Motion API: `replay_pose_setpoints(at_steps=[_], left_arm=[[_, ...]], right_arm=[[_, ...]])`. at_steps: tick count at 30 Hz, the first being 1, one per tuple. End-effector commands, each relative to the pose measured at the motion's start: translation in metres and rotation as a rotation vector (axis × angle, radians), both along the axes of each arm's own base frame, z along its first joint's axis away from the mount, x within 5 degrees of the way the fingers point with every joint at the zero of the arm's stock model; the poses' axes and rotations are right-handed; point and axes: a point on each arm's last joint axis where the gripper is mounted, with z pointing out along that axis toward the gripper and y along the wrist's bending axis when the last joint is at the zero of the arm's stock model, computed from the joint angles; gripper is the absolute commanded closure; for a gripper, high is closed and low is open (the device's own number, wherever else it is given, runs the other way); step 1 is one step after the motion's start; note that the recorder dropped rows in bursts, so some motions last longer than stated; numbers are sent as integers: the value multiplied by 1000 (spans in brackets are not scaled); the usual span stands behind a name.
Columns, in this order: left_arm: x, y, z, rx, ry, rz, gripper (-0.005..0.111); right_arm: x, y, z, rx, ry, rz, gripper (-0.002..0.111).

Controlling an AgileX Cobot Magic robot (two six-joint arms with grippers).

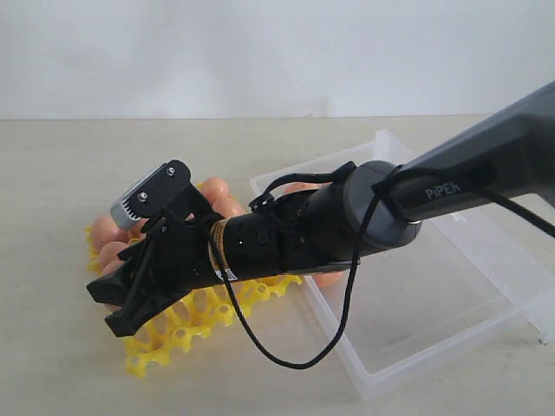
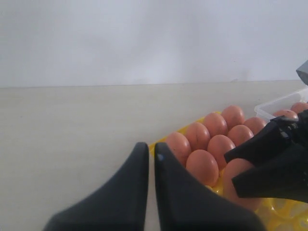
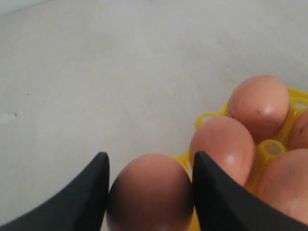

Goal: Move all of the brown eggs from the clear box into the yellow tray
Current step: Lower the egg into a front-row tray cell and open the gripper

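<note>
Smooth orange-brown egg (image 3: 150, 192) in grasp of right gripper (image 3: 150, 155), at yellow tray (image 3: 272, 148) edge; left gripper (image 2: 150, 147) clenched.

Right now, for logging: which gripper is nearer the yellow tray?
Right. The right gripper is over the yellow tray, gripping a brown egg; the left gripper sits beside it.

Soft, even, pale light; faint shadows on the table (image 1: 52, 347); near fingers (image 3: 82, 202) of the right gripper (image 3: 150, 156) and its egg (image 3: 150, 195) look blurred
</note>
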Motion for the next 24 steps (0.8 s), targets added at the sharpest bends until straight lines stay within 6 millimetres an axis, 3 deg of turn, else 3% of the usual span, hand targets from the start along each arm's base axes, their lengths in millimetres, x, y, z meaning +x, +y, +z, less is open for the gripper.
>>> replay_pose_setpoints(at_steps=[1,14,16,20,24], left_arm=[[0,0,0,-4,-7,2,103],[0,0,0,-4,-7,2,103],[0,0,0,-4,-7,2,103],[0,0,0,-4,-7,2,103],[0,0,0,-4,-7,2,103]], right_arm=[[3,-3,-1,-28,-42,-7,108],[5,-4,-2,-88,-143,17,108],[5,-5,-4,-102,-141,10,103],[5,-5,-3,-86,-134,10,67],[5,-5,-3,-69,-92,-12,50]])
